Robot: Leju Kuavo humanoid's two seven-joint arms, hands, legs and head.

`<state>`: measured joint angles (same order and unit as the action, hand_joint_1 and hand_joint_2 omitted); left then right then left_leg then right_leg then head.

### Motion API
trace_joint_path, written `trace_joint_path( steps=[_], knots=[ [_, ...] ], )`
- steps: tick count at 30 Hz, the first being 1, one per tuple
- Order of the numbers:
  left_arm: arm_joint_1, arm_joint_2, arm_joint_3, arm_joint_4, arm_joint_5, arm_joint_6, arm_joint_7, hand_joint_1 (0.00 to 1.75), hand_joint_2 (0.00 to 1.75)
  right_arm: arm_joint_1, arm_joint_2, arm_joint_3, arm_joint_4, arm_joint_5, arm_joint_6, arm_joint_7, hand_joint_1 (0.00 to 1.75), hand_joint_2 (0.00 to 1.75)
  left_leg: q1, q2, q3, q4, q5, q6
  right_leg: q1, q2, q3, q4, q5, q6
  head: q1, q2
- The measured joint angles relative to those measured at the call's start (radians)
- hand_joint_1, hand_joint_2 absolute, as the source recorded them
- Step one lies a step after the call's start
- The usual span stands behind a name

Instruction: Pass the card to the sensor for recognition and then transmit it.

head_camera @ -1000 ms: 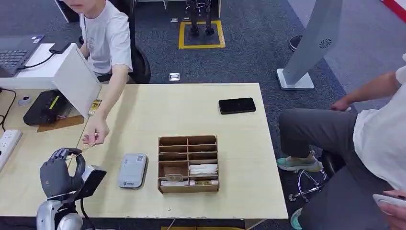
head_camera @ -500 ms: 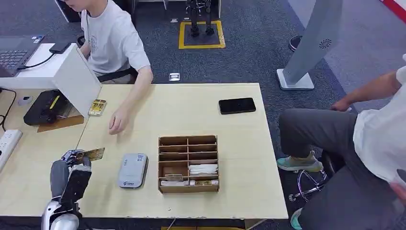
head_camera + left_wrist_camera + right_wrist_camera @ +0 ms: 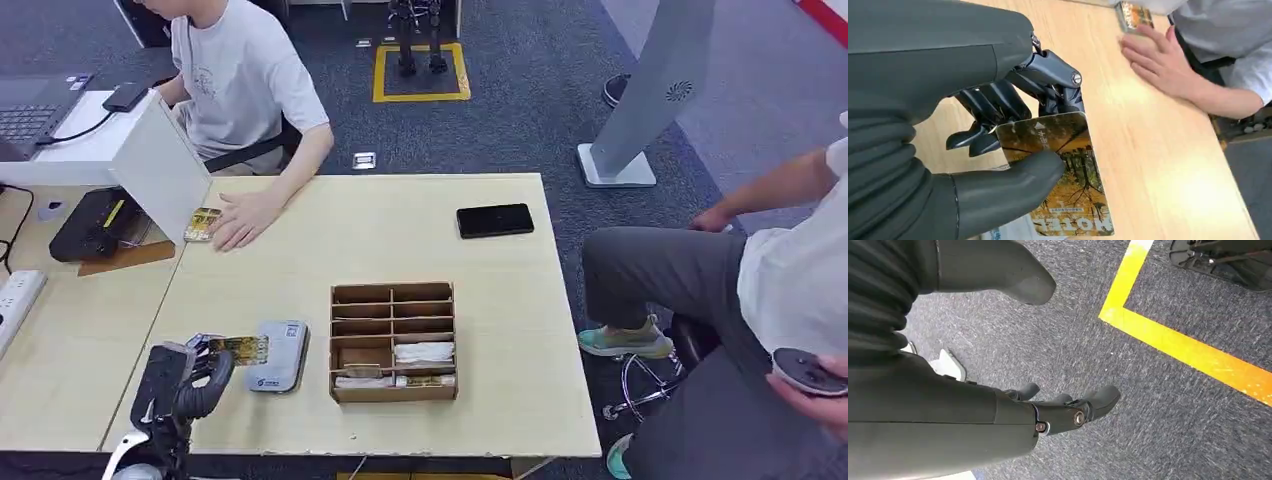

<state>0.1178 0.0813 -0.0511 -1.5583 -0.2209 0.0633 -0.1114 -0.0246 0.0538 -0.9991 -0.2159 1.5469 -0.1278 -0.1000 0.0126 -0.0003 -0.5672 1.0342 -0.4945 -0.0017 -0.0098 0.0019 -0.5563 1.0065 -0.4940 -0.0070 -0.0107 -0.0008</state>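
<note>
Head view: left hand (image 3: 185, 378) pinches card (image 3: 240, 349), card's far end over grey sensor (image 3: 277, 355), left of divided box (image 3: 393, 342). Left wrist: thumb (image 3: 1013, 182) presses card. Right wrist: right hand (image 3: 1063, 407) empty, fingers apart, above carpet (image 3: 1158, 405)

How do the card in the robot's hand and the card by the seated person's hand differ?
The held card is pinched in the left hand above the grey reader; the far card lies flat on the table, touching the person's hand. Both show yellowish printed faces.
</note>
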Motion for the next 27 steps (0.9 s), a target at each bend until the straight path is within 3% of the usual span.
trace_joint_path(
  steps=[6,17,27],
  knots=[
    [-0.001,-0.003,-0.024,0.021,-0.022,0.051,0.031,1.75,1.75,0.0,0.0,0.0,0.0,0.001,0.0,0.005,0.0,1.75,0.0,0.0,0.0,0.0,0.0,0.0,0.0,0.0,0.0,0.0,0.0,0.0,0.0,0.0],
    [-0.044,-0.059,-0.031,0.128,-0.075,0.174,0.043,1.75,1.75,-0.001,0.005,0.0,0.0,0.001,0.0,0.012,0.0,1.75,0.0,0.0,0.0,0.0,0.0,0.0,0.0,0.0,0.0,0.0,0.0,0.0,0.0,0.0],
    [-0.056,-0.085,-0.031,0.176,-0.101,0.185,0.04,1.75,1.75,-0.002,0.006,0.001,0.0,0.002,-0.001,0.012,0.0,1.75,0.0,0.0,0.0,0.0,0.0,0.0,0.0,0.0,0.0,0.0,0.0,0.0,0.0,0.0]
  ],
)
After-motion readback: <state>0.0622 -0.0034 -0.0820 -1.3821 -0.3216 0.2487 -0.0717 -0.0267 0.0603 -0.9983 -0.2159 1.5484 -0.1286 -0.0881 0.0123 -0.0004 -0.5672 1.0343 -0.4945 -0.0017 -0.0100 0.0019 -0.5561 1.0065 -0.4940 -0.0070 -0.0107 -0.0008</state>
